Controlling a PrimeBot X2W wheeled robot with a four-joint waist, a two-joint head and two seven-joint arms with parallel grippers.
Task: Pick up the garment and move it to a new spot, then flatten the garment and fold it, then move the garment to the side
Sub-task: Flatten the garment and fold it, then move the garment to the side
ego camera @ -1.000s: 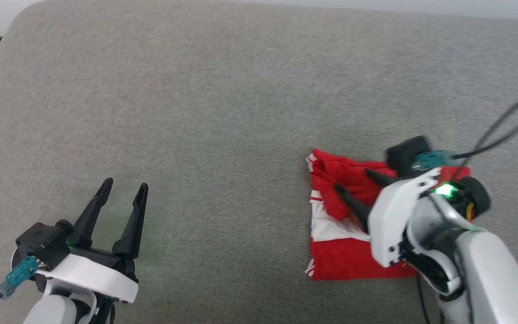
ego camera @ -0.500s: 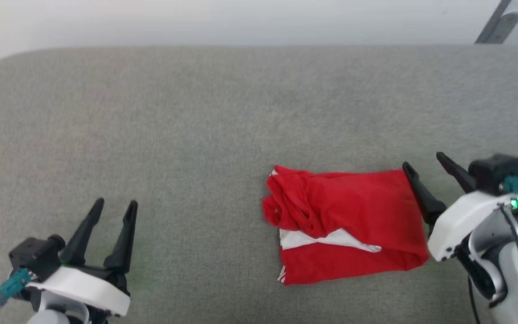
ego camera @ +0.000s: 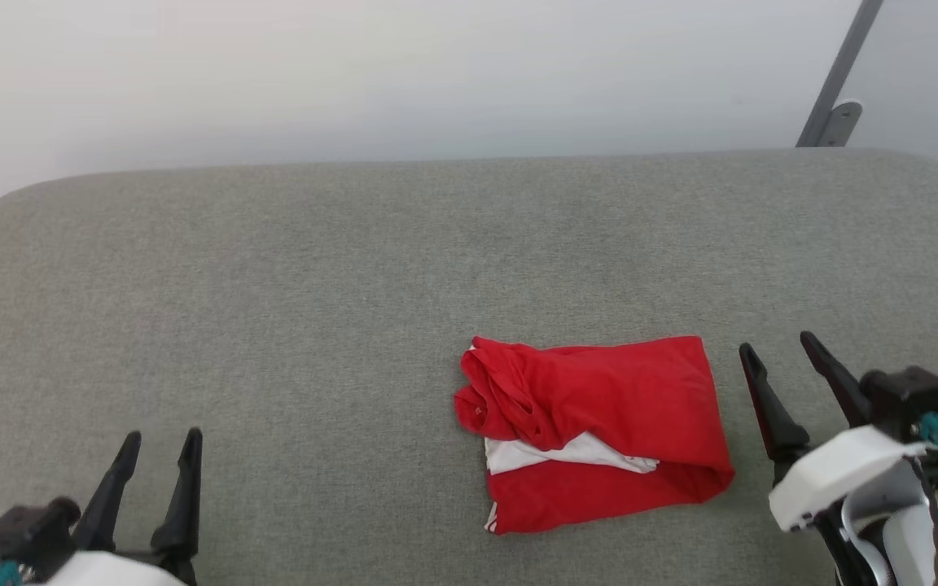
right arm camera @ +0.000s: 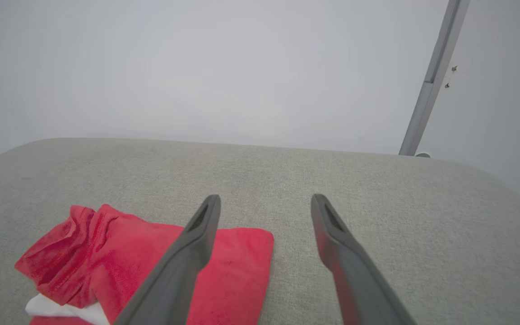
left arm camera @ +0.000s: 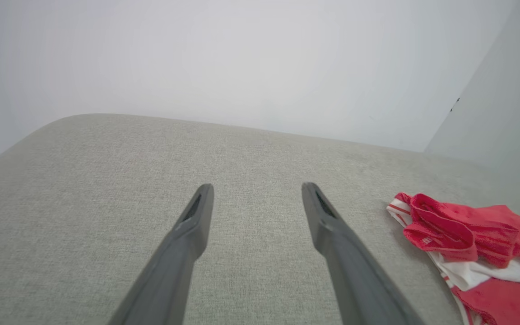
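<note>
While the folded garment (ego camera: 599,423) rests at five o'clock on the cushion (ego camera: 273,325), left claw (ego camera: 164,434) and right claw (ego camera: 777,342) gape empty, task seemingly done.

The garment (ego camera: 599,407) lies folded into a rough rectangle on the grey fabric surface (ego camera: 273,325) before me, right of centre. It is red on top, a white panel peeks from the fold, and its left end is bunched — striped trim shows at the near-left corner.
</note>
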